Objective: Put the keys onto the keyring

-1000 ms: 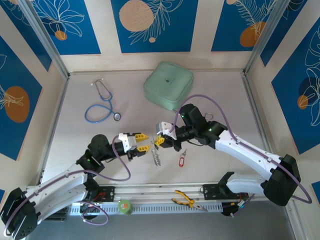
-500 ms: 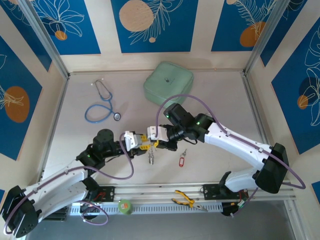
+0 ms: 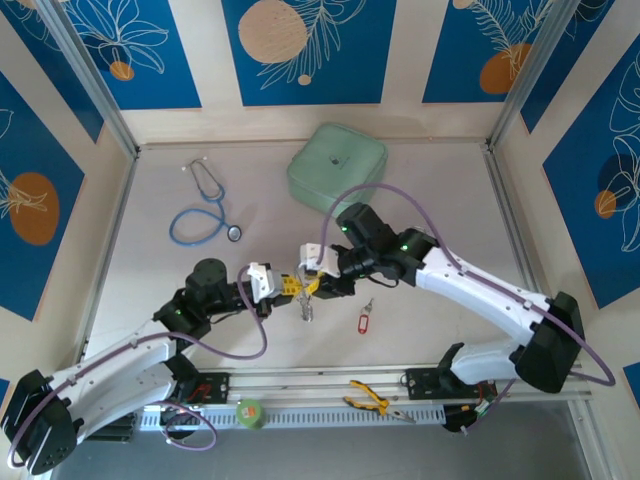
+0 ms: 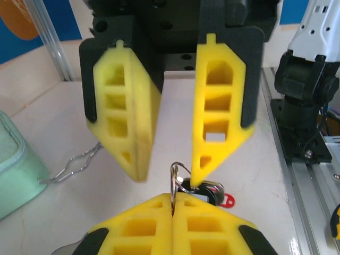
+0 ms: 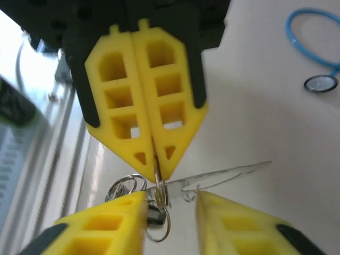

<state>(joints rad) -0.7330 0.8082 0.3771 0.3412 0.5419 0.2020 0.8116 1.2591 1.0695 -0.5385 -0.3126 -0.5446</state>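
My left gripper is shut on a silver ring of the bunch of dark-headed keys, held well above the table. The bunch dangles below the two grippers. From the pinched ring a thin silvery wire loop, the keyring, sticks out sideways. My right gripper faces the left one tip to tip. It is open, with its fingers on either side of the ring. The key with the red tag lies on the table close by.
A mint green case sits at the back centre and a blue stethoscope at the back left. Yellow-handled pliers and a green tape roll rest on the front rail. A thin wire chain lies near the case.
The left gripper has shut on the ring of the key bunch. The right gripper, shut on it before, has opened. Both grippers stayed close together above the table's middle.
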